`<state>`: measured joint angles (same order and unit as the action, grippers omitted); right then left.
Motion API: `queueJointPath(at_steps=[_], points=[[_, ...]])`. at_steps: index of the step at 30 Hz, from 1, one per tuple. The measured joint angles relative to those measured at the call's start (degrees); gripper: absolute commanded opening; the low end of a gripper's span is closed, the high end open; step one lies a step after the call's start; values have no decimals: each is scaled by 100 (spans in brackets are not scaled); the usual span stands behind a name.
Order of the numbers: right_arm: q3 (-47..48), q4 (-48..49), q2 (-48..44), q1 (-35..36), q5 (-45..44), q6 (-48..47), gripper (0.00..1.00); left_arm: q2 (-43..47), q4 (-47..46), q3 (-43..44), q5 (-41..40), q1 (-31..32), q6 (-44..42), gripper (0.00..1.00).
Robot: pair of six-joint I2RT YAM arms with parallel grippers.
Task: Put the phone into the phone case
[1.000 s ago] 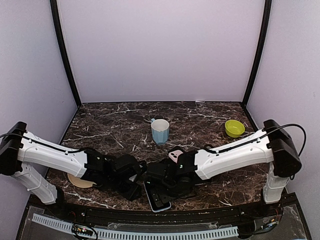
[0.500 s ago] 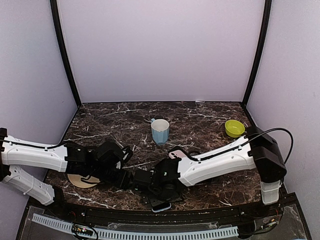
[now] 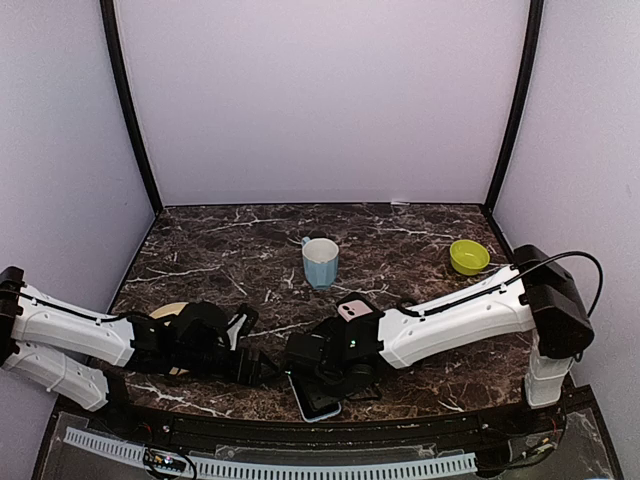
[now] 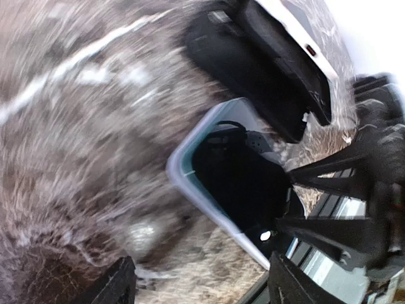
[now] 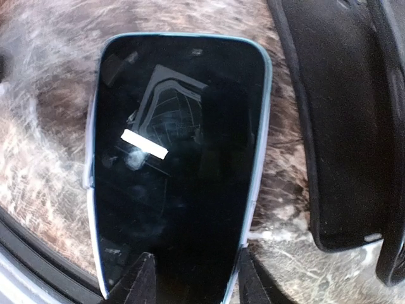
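The phone (image 3: pixel 318 402) lies screen up by the table's front edge, dark glass with a pale blue rim (image 5: pixel 177 158). My right gripper (image 3: pixel 322 372) hangs over its near end. One finger (image 5: pixel 243 278) sits at the phone's side edge, the other (image 5: pixel 142 278) above the screen, with a gap between them. A black phone case (image 5: pixel 342 126) lies flat beside the phone, rim up; in the top view the right arm mostly hides it. My left gripper (image 3: pixel 262 368) is left of the phone (image 4: pixel 240 183), open wide (image 4: pixel 205 285) and holding nothing.
A pale blue mug (image 3: pixel 320 262) stands mid-table and a green bowl (image 3: pixel 468 257) at the back right. A tan disc (image 3: pixel 168 312) shows behind the left arm, a small pink item (image 3: pixel 352 309) behind the right arm. The black front rail (image 3: pixel 300 430) runs just below the phone.
The left arm has drawn back to the left and its jaws have widened. The right gripper swung left over the phone, then back a little, and its jaws have narrowed. The phone has not moved.
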<state>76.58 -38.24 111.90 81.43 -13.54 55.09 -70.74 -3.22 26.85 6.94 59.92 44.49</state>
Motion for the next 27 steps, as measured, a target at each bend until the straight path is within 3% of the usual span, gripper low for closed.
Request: queueJointPath(at_steps=[2, 5, 10, 18, 21, 27], points=[[-70, 96, -55, -37, 28, -55, 80, -7, -734, -542, 195, -157, 313, 74], [-44, 39, -52, -50, 17, -133, 97, -184, -745, -402, 260, -243, 387, 74], [533, -295, 81, -13, -26, -164, 98, -225, -621, 332, 205, -243, 232, 74], [1104, -704, 804, -42, 114, -76, 99, -166, -160, 365, 7, -243, 219, 74], [1172, -809, 894, -48, 136, -74, 92, -166, -79, 365, -44, -243, 216, 74], [1027, -695, 820, -55, 223, -79, 61, -166, 28, 365, -81, -243, 181, 74]])
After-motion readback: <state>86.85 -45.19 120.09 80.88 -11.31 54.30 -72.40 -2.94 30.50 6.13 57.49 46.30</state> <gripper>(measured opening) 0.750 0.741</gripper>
